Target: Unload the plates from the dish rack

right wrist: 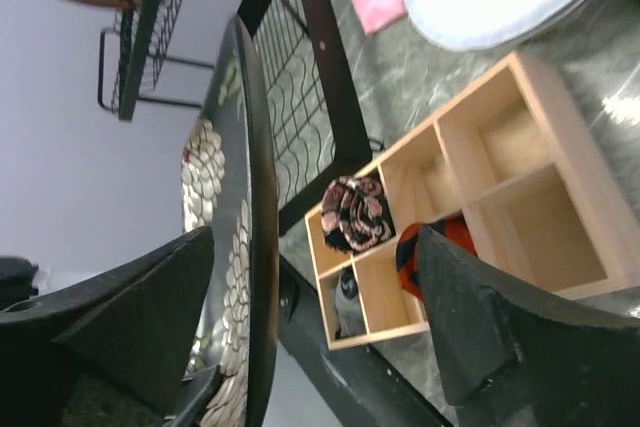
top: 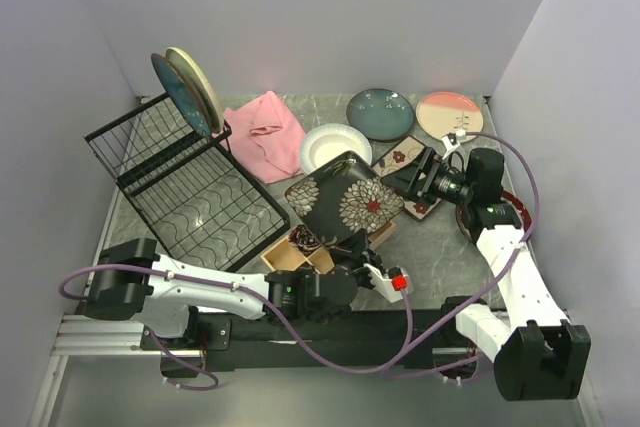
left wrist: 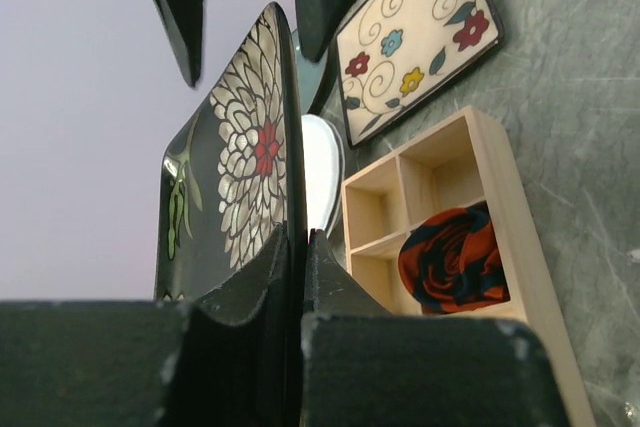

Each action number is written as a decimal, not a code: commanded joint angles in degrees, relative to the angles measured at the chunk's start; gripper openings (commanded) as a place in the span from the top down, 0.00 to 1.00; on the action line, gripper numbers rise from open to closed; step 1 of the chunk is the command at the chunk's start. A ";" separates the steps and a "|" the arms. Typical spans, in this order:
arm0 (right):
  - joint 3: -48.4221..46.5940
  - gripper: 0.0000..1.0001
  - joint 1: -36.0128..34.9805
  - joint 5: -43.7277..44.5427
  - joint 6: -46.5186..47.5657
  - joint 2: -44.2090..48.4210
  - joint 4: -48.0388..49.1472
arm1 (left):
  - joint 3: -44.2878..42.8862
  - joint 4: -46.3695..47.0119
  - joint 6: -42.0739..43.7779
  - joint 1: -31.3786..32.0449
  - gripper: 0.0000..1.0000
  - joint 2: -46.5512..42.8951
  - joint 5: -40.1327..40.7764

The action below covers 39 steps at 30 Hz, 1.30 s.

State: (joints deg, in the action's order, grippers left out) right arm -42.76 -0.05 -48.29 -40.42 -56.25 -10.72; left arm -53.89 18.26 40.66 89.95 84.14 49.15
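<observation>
The square black floral plate (top: 345, 202) is held roughly flat above the table, right of the dish rack (top: 190, 187). My left gripper (top: 360, 247) is shut on its near rim (left wrist: 297, 247). My right gripper (top: 400, 185) is open, and the plate's far rim (right wrist: 245, 247) runs between its fingers (right wrist: 470, 317) close to the left one. Two round plates, one teal (top: 180, 92) and one cream-green (top: 202, 82), stand at the rack's back. On the table lie a teal plate (top: 380, 113), a pink-cream plate (top: 450, 113), a white plate (top: 335, 147) and a cream floral plate (left wrist: 415, 37).
A wooden compartment tray (top: 300, 247) holding rolled cloths sits just under the held plate, in front of the rack. A pink cloth (top: 270, 132) lies between the rack and the white plate. A dark red plate (top: 512, 209) shows under my right arm.
</observation>
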 commanded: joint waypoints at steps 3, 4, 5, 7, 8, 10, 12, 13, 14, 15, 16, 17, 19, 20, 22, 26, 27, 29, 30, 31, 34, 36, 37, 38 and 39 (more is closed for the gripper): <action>2.07 0.21 -3.02 -2.16 2.28 0.44 1.49 | -1.92 9.07 5.21 0.58 0.99 -0.91 -0.01; 2.24 0.22 -3.72 -2.50 2.80 0.09 1.49 | -1.75 9.07 5.21 0.58 0.99 -0.91 -0.10; 2.42 0.26 -5.12 -2.94 3.16 -0.17 1.41 | -1.66 8.90 4.95 0.58 0.99 -0.99 -0.89; 3.12 0.35 -6.36 -2.86 3.25 -0.27 1.93 | -1.05 8.89 3.90 0.58 0.99 -1.17 -1.59; 3.73 0.50 -6.88 -2.51 2.72 -0.09 2.37 | -0.87 8.81 3.81 0.58 0.99 -1.08 -1.94; 5.83 0.63 -6.98 -1.54 0.00 1.48 5.35 | -0.43 8.98 3.19 0.58 0.99 -0.91 -1.77; 6.81 0.76 -6.89 -0.67 -2.63 3.33 7.63 | 0.44 9.77 3.02 0.58 0.99 -0.99 -1.42; 7.42 0.80 -6.89 -0.23 -3.69 3.95 8.17 | 0.71 9.86 2.58 0.58 0.99 -1.17 -1.33; 7.78 0.91 -6.89 0.13 -4.83 4.65 9.13 | 1.06 9.78 2.32 0.58 0.98 -1.34 -1.33; 8.22 0.98 -6.89 0.74 -7.80 6.31 10.62 | 1.50 10.21 1.53 0.58 0.87 -1.52 -0.98; 9.18 1.00 -6.89 1.01 -9.39 7.02 12.46 | 1.77 10.22 1.00 0.58 0.83 -1.70 -0.89; 9.62 1.00 -6.89 1.36 -10.89 8.07 13.52 | 1.94 10.22 0.39 0.58 0.80 -2.22 -1.07; 11.37 1.00 -6.98 3.10 -14.76 11.06 17.13 | 2.82 11.00 -1.55 0.58 0.68 -3.01 -1.42; 11.82 1.00 -6.89 4.07 -15.64 12.12 17.83 | 3.26 11.53 -2.16 0.58 0.60 -3.89 -1.51; 12.79 1.00 -6.63 5.39 -16.70 14.67 19.68 | 3.53 11.54 -5.23 0.58 0.54 -4.86 -2.03; 17.00 1.00 -6.63 2.78 -23.37 15.73 28.54 | 3.26 9.25 -9.64 0.23 0.59 -6.44 -4.06; 18.06 1.00 -6.63 2.59 -26.95 15.38 33.00 | 3.79 9.77 -8.77 0.14 0.65 -6.36 -3.71; 20.08 1.00 -6.62 3.02 -28.56 15.12 35.67 | 4.32 12.05 -7.45 -0.04 0.64 -5.92 -2.57; 20.52 1.00 -6.54 3.38 -29.18 14.94 38.12 | 4.58 12.67 -6.66 0.05 0.59 -5.83 -2.39; 21.14 1.00 -6.54 3.73 -29.45 15.03 38.93 | 4.58 12.76 -6.56 -0.04 0.57 -5.91 -2.39; 20.27 1.00 -6.28 3.30 -29.89 13.89 39.99 | 3.44 11.36 -7.96 -0.04 0.46 -6.35 -3.00; 19.56 1.00 -5.49 2.86 -30.67 13.01 41.04 | 1.52 8.20 -9.63 -0.04 0.38 -6.36 -3.44; 19.30 1.00 -5.13 2.77 -31.03 12.66 41.39 | 0.64 6.89 -10.42 -0.04 0.36 -6.18 -3.53; 19.12 1.00 -4.87 2.59 -31.38 12.39 42.00 | -0.16 5.92 -11.04 -0.04 0.33 -5.66 -3.27; 18.77 1.00 -4.52 1.98 -31.99 11.78 42.79 | -1.64 3.91 -12.52 -0.04 0.31 -5.30 -2.74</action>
State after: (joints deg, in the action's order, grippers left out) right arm -20.86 -6.00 -43.62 -68.79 -43.99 20.58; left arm -49.63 22.98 32.25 90.19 80.51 44.99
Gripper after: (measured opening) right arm 0.377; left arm 0.661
